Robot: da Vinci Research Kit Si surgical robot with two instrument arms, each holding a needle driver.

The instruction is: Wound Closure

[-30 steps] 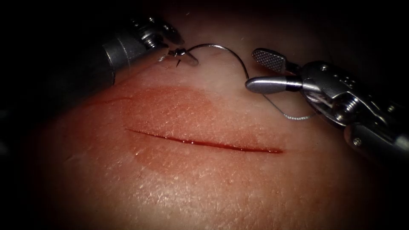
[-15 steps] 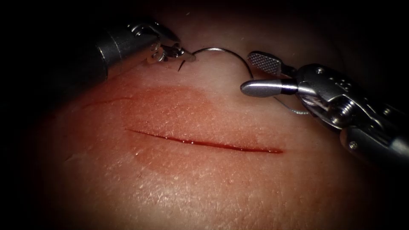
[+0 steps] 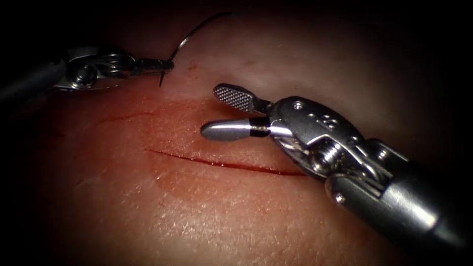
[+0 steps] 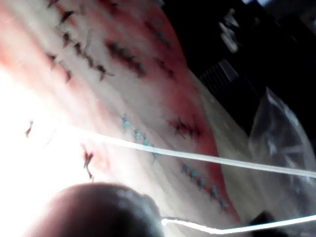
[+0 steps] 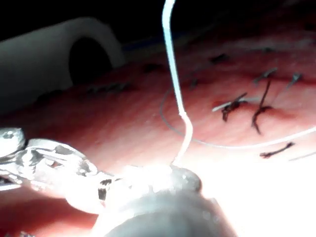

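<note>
Your left tool (image 3: 148,64) has its jaws clamped on the needle (image 3: 173,50), gripping it close to the pointed end: the short sharp tip hangs just below the jaws, and the rest of the curve arcs up and away from them into the dark. The needle is clear of the tissue (image 3: 207,216), above the cut (image 3: 226,165) in the endoscope view, towards its left end.

Your right tool (image 3: 217,111) holds nothing; its jaws stand apart, just above the middle of the cut.

Judge the needle as light, stiff and slick: a thin steel curve that will likely swivel in a loose grip. Holding so near the point risks dulling it, so a hold further back along the body, jaws square across the wire, should be steadier. The thread (image 5: 173,64) looks fine and limp and probably frays if crushed. The tissue looks soft and wet with red fluid (image 3: 197,123).
</note>
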